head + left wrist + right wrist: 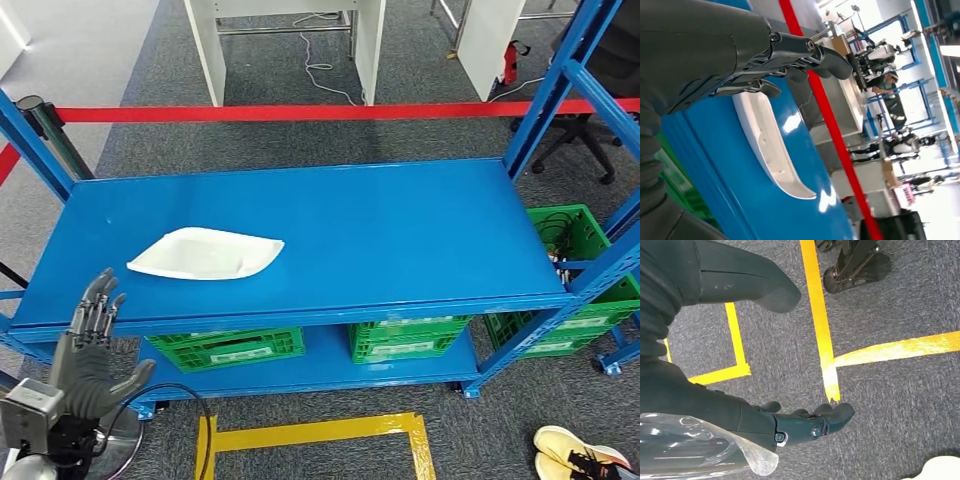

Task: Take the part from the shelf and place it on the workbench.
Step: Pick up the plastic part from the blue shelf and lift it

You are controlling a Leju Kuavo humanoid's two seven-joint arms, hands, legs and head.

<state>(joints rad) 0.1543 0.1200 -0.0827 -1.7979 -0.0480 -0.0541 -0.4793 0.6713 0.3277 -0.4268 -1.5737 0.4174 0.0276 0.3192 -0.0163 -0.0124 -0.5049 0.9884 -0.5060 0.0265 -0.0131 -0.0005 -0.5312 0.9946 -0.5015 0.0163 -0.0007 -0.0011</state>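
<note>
- Lying flat on the blue shelf (392, 230), toward its left end, was the white part (205, 254), a shallow moulded tray shape with one pointed end.
- The left hand (89, 355) hovered at the shelf's front edge, near the part but apart from it, fingers spread and holding nothing.
- From the left wrist view, its fingers (806, 52) reached out above the part (772, 145) with no contact.
- The right hand (802, 422) hung over grey carpet (885, 405) marked with yellow tape (821, 325), fingers extended, palm empty.
- Green crates (226, 348) sat on the lower shelf level.
</note>
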